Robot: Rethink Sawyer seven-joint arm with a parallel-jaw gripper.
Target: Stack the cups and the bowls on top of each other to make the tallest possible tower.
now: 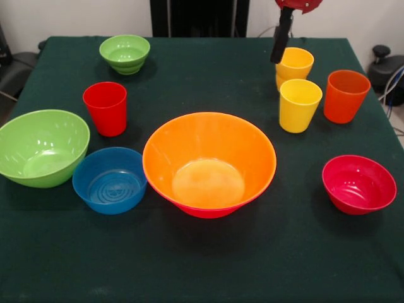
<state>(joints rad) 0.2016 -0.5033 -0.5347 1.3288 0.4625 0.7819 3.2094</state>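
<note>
Bright pieces lie spread over the dark green table (202, 278), and only a few are nested so far, so most of the tower is yet to be built and much can go astray. Nearest, at lower right of the frame, the small red bowl (358, 184) sits alone; at lower centre the large orange bowl (209, 163) rests inside a pinkish-red one whose rim just shows beneath it (208, 212), forming the tower's base. Just left of it the small blue bowl (110, 180) appears to touch both that base and the medium-large green bowl (41, 148) at the left edge, so a careless grab at any of these could nudge its neighbours. Farther back stand the red cup (105, 108) at mid left and, at mid right, a tight cluster: a yellow cup (299, 105), the orange cup (344, 96) just beside it, and two nested yellow cups (295, 65) behind. The small green bowl (125, 53) sits at upper left. The gripper (281, 36) hangs at upper right, right by the rear yellow cups; only one dark finger shows, so I cannot tell whether it is apart or together. Coming down here, it could clip a rim and topple the crowded cups, and glossy tapered walls may slip.
</note>
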